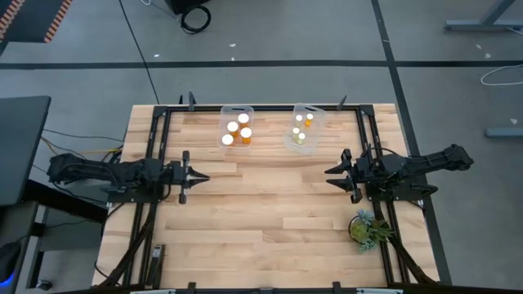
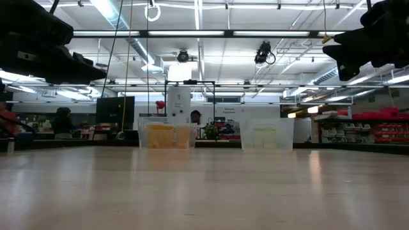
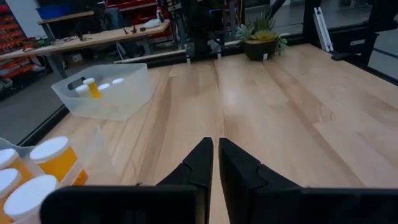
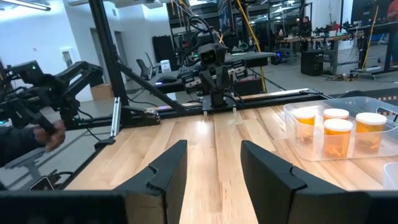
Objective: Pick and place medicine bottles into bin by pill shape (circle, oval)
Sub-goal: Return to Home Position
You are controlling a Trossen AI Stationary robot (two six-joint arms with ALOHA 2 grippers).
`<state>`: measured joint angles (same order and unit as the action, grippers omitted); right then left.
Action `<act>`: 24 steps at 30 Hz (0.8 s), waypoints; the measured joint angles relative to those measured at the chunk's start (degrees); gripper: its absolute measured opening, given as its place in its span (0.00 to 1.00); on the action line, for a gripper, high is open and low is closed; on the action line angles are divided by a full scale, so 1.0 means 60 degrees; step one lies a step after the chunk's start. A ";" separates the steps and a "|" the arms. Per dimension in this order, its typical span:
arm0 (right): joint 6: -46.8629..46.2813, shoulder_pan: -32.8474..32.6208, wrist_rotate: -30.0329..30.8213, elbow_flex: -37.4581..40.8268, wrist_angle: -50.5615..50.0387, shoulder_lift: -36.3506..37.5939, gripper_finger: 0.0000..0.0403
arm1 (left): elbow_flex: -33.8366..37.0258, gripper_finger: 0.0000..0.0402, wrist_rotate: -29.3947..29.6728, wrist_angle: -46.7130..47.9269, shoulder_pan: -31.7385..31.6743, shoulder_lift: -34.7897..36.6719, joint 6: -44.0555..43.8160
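Observation:
Several larger orange bottles with white caps stand in the left clear bin (image 1: 236,127) at the table's far side; they also show in the right wrist view (image 4: 337,134). Small bottles (image 1: 300,131) stand in the right clear bin (image 1: 305,129), which also shows in the left wrist view (image 3: 106,93). My left gripper (image 1: 204,177) is shut and empty at mid-left, its fingertips (image 3: 215,149) nearly together. My right gripper (image 1: 328,175) is open and empty at mid-right, with its fingers only partly apart in the right wrist view (image 4: 214,155). Both hover above the bare wood, short of the bins.
A small potted plant (image 1: 368,227) stands near the table's right front corner. Black frame rails (image 1: 155,163) run along the table's left, right and far edges. Open wood lies between the two grippers. In the low view the bins (image 2: 166,135) stand at the far edge.

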<state>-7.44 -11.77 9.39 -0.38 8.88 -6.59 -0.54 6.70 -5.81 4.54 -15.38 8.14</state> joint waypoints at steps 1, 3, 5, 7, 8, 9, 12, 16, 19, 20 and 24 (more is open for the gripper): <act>0.0000 0.0000 0.0000 0.0000 0.0000 0.0000 0.39 | 0.0000 0.09 0.0000 -0.0014 0.0000 0.0004 0.0005; 0.0000 0.0000 0.0000 -0.0004 0.0002 0.0000 0.39 | 0.0000 0.08 0.0000 -0.0017 0.0003 0.0000 0.0001; 0.0000 0.0000 0.0000 -0.0004 0.0000 0.0000 0.39 | 0.0000 0.07 0.0001 -0.0017 0.0004 0.0000 0.0002; 0.0000 0.0000 0.0000 -0.0004 0.0000 0.0000 0.39 | 0.0000 0.06 0.0000 -0.0017 0.0004 0.0000 0.0003; 0.0001 0.0000 0.0000 -0.0004 0.0000 0.0000 0.39 | 0.0000 0.06 0.0002 -0.0017 0.0004 0.0000 0.0000; 0.0000 0.0000 0.0000 -0.0004 0.0000 0.0000 0.39 | 0.0000 0.06 0.0004 -0.0017 0.0004 0.0000 0.0000; 0.0000 0.0000 0.0000 -0.0004 0.0000 0.0000 0.39 | 0.0000 0.07 0.0004 -0.0017 0.0004 0.0000 0.0000; 0.0001 0.0000 0.0000 -0.0004 0.0000 0.0000 0.39 | 0.0000 0.09 0.0005 -0.0017 0.0004 0.0000 0.0000; 0.0000 0.0000 0.0000 -0.0004 0.0000 0.0000 0.39 | 0.0000 0.09 0.0007 -0.0017 0.0004 0.0000 0.0000; 0.0000 0.0000 0.0000 -0.0004 0.0000 0.0000 0.39 | 0.0000 0.09 0.0007 -0.0017 0.0004 0.0000 0.0000; 0.0004 0.0000 0.0000 -0.0004 0.0000 0.0000 0.39 | 0.0000 0.07 0.0007 -0.0017 0.0004 0.0000 0.0000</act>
<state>-7.42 -11.77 9.39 -0.40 8.88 -6.59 -0.54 6.74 -5.91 4.56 -15.38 8.14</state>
